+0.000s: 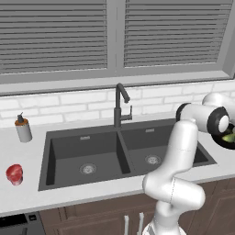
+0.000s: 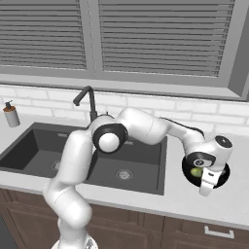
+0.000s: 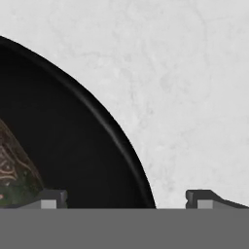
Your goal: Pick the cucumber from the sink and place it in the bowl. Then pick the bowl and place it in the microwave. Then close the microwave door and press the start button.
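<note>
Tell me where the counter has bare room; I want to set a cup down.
Free: the counter between the soap bottle and red object, and the front strip before the sink. Crowded: right of the sink, where the open end effector hovers over the bowl holding the cucumber.

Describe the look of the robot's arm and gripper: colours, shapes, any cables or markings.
The arm is glossy white, built of rounded tubular links with bulbous elbows. Its joints carry black rings around round white caps. No cable runs along the forearm. The gripper ends in two small dark grey, blocky finger tips. No lettering or markings are legible.
</note>
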Available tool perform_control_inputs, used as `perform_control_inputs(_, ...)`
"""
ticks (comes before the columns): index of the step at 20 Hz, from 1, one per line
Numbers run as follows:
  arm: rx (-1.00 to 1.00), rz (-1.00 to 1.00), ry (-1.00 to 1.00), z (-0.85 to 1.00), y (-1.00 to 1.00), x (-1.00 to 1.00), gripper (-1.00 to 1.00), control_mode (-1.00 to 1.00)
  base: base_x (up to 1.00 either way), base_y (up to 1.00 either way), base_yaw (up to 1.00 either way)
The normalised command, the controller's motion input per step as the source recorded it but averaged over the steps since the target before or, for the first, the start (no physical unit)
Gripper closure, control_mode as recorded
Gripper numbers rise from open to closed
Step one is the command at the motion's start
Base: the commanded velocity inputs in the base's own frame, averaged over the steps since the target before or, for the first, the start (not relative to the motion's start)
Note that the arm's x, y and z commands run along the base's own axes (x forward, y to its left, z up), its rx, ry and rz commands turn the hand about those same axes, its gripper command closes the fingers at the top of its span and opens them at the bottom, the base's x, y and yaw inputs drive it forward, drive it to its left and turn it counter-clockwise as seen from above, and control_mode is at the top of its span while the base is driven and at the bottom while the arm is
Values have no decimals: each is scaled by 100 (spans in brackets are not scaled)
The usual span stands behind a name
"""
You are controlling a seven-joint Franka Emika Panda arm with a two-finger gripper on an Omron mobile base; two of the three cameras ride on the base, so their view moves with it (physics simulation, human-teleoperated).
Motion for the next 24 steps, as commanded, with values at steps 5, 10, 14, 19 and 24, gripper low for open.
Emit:
perform_control_inputs(5, 0, 0, 0, -29, 4, 5, 100, -100, 0, 0, 0)
perform_control_inputs(10, 0, 0, 0, -4, 9, 0, 100, -100, 0, 0, 0)
perform_control_inputs(14, 0, 0, 0, 0, 12, 0, 100, -100, 0, 0, 0)
perform_control_inputs(19, 0, 0, -2, 30, 29, -22, 100, -100, 0, 0, 0)
perform_control_inputs(24, 0, 0, -1, 67, 37, -46, 100, -100, 0, 0, 0)
